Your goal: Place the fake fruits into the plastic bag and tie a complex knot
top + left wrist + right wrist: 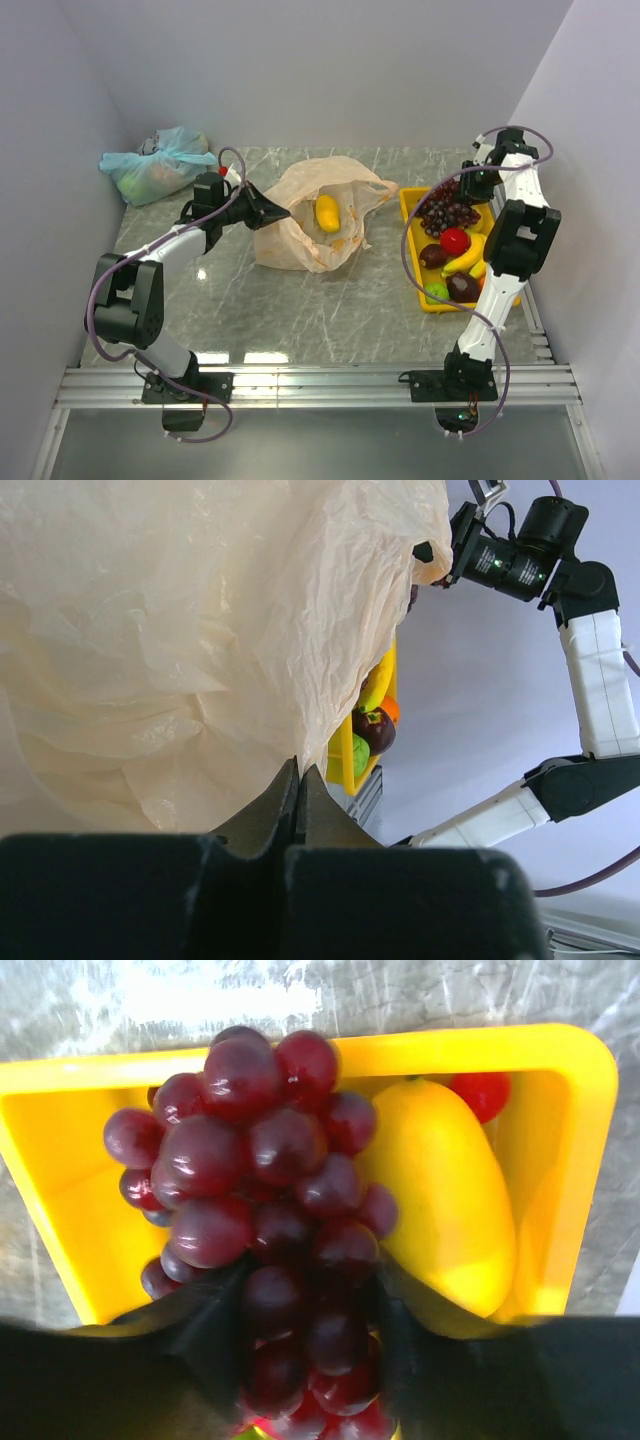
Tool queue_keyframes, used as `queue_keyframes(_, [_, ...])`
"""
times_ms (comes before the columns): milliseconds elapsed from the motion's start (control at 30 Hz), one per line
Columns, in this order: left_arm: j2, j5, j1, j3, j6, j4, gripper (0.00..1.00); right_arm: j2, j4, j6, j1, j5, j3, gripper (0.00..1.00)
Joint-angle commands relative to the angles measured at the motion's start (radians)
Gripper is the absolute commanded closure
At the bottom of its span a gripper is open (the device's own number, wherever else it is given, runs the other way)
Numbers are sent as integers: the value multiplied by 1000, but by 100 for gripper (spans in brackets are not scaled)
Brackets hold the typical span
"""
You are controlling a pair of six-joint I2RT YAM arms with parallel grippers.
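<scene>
The peach plastic bag (300,235) lies open at mid-table with a yellow fruit (327,213) inside. My left gripper (268,212) is shut on the bag's left rim; in the left wrist view the jaws (298,772) pinch the film of the bag (180,630). My right gripper (466,188) is over the yellow tray (410,205). Its fingers (205,1325) close on both sides of the purple grapes (260,1160), which also show in the top view (448,212). The tray also holds a red fruit (454,240), a banana (466,258), maroon fruits (462,287) and a green apple (436,291).
A tied pale blue-green bag (158,163) lies at the back left corner. A yellow fruit (440,1210) and a red one (482,1093) lie beside the grapes in the tray (60,1070). White walls enclose the table on three sides.
</scene>
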Motion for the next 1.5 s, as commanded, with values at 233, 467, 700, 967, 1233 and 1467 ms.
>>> queue_keyframes(233, [-15,4,8,36,8,13,100,-100,-84,-21,-83,-107,66,100])
queue_keyframes(467, [-32,11,9,25,6,12,100,-250,-107,-61,-106,-268,43,100])
queue_keyframes(700, [-37,12,9,30,1,18,100,-423,-196,-179,-57,-418,-49,100])
queue_keyframes(967, [-44,21,8,17,-5,33,100,-676,-216,-316,207,-480,-278,100])
queue_keyframes(1233, [-34,34,-1,17,-2,41,100,-643,23,-184,564,-328,-364,100])
queue_keyframes(1467, [-18,29,-40,27,11,56,100,-361,175,-40,659,-225,-192,100])
